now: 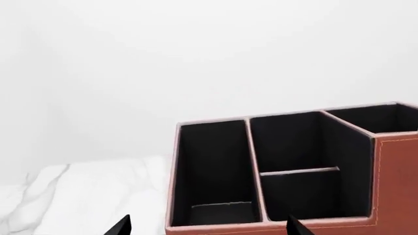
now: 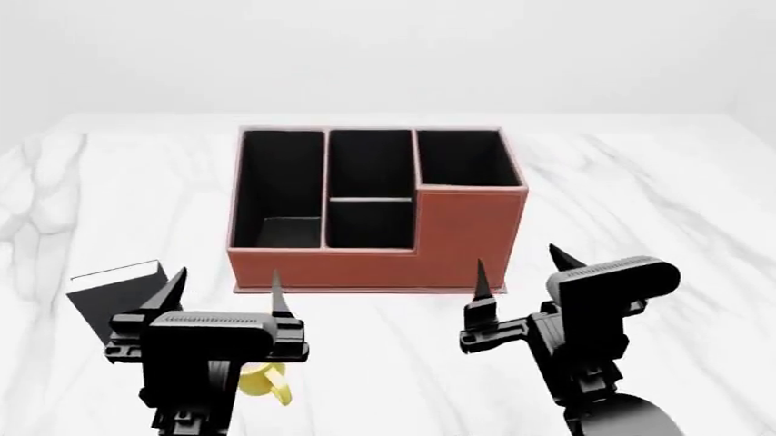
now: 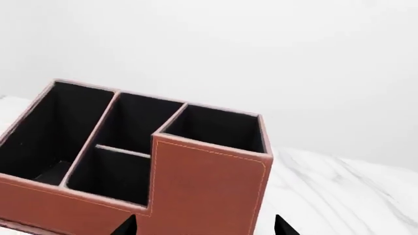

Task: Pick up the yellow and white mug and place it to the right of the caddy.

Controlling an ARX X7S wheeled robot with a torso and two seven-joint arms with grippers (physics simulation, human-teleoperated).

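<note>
The reddish-brown caddy (image 2: 437, 232) with black-lined compartments stands mid-table, its taller section at the right; it also shows in the left wrist view (image 1: 392, 171) and the right wrist view (image 3: 209, 181). The yellow and white mug (image 2: 264, 383) is mostly hidden under my left gripper; only a yellow part and loop handle show near the table's front. My left gripper (image 2: 224, 292) is open and empty, above the mug, in front of the caddy's left end. My right gripper (image 2: 522, 272) is open and empty, in front of the caddy's right corner.
A small black upright block (image 2: 115, 295) stands left of my left gripper. The white marble table (image 2: 655, 200) extends on both sides of the caddy. A plain white wall lies behind.
</note>
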